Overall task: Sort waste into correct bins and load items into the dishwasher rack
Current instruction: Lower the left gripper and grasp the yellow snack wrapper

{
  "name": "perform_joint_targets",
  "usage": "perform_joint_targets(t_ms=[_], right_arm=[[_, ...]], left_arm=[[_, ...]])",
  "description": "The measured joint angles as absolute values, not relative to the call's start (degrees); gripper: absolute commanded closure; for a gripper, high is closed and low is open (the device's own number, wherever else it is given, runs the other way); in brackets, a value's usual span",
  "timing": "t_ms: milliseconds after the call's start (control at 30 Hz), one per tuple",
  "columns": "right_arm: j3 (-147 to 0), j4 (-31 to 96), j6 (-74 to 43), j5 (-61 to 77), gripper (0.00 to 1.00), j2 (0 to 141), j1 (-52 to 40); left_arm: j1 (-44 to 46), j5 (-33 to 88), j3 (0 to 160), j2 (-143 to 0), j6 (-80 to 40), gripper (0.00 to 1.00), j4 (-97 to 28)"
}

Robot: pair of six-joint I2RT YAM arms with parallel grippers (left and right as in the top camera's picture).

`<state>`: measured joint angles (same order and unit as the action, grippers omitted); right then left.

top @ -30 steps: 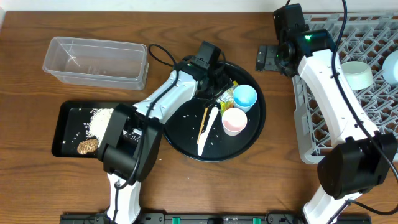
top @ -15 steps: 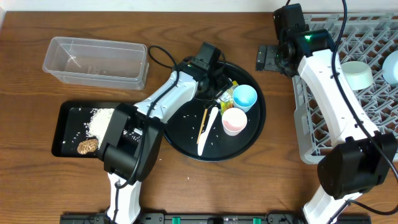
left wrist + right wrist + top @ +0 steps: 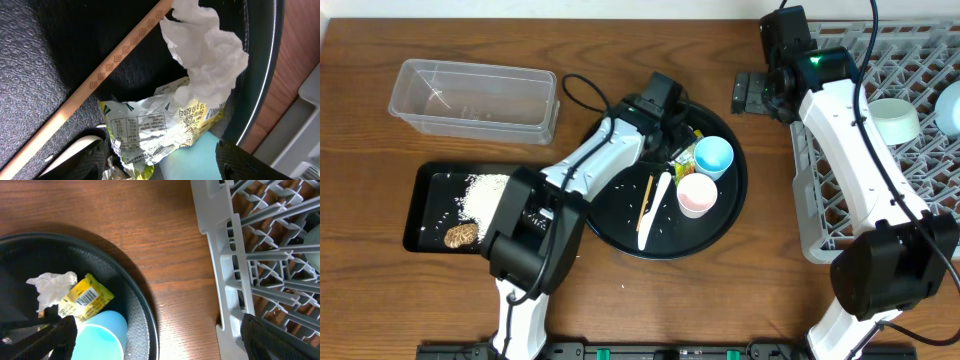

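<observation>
On the round black tray (image 3: 620, 215) lie a yellow-green wrapper (image 3: 160, 125), a crumpled white tissue (image 3: 205, 50), a wooden chopstick (image 3: 100, 80), a white knife (image 3: 650, 215), a blue cup (image 3: 713, 156) and a pink-white cup (image 3: 696, 195). My left gripper (image 3: 170, 167) is open low over the tray's far side, its jaws on either side of the wrapper's lower edge and the blue cup (image 3: 195, 160). My right gripper (image 3: 167, 337) is open and empty above the wood between the tray and the grey dishwasher rack (image 3: 880, 60). The wrapper (image 3: 85, 297) and tissue (image 3: 50, 290) also show there.
The clear tub (image 3: 470, 98) stands at the back left. In front of it the black rectangular tray (image 3: 425, 190) holds rice (image 3: 485, 195) and a brown lump (image 3: 462, 234). A mint-white bowl (image 3: 895, 120) and a light-blue bowl (image 3: 950, 108) sit in the rack. Rice grains dot the round tray.
My left gripper has shifted slightly to the right over the round tray's far side. The right arm has not moved.
</observation>
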<state>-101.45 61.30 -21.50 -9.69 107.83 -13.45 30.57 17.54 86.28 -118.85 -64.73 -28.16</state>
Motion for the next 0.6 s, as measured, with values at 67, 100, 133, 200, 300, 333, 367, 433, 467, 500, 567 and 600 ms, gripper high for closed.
perform_joint_targets(t_ms=[67, 100, 133, 200, 300, 333, 367, 433, 467, 500, 567, 600], right_arm=[[-101.45, 61.30, -21.50, -9.69, 0.01, 107.83, -13.45], [-101.45, 61.30, -21.50, -9.69, 0.01, 107.83, -13.45], [-101.45, 61.30, -21.50, -9.69, 0.01, 107.83, -13.45], [-101.45, 61.30, -21.50, -9.69, 0.01, 107.83, -13.45], [-101.45, 61.30, -21.50, -9.69, 0.01, 107.83, -13.45], [-101.45, 61.30, -21.50, -9.69, 0.01, 107.83, -13.45], [-101.45, 61.30, -21.50, -9.69, 0.01, 107.83, -13.45], [-101.45, 61.30, -21.50, -9.69, 0.01, 107.83, -13.45], [-101.45, 61.30, -21.50, -9.69, 0.01, 107.83, -13.45], [-101.45, 61.30, -21.50, -9.69, 0.01, 107.83, -13.45], [-101.45, 61.30, -21.47, -9.69, 0.01, 107.83, -13.45], [-101.45, 61.30, -21.50, -9.69, 0.01, 107.83, -13.45]], left_arm=[[30.87, 16.82, 86.08, -118.85, -64.73, 0.28, -28.10], [30.94, 16.47, 85.95, -118.85, -64.73, 0.28, -28.10], [30.96, 16.23, 85.93, -118.85, -64.73, 0.28, -28.14], [30.94, 15.86, 85.93, -118.85, -64.73, 0.29, -28.10], [30.92, 15.59, 85.91, -118.85, -64.82, 0.40, -28.10], [30.94, 15.27, 85.89, -118.85, -64.93, 0.44, -28.10], [30.94, 15.03, 85.89, -118.85, -64.69, 0.47, -28.10], [30.94, 14.68, 85.86, -118.85, -64.55, 0.51, -28.12], [30.94, 14.57, 85.86, -118.85, -64.51, 0.51, -28.16], [30.94, 14.50, 85.84, -118.85, -64.49, 0.52, -28.27], [30.94, 14.20, 85.84, -118.85, -64.49, 0.55, -28.56], [30.94, 14.09, 85.84, -118.85, -64.49, 0.56, -28.71]])
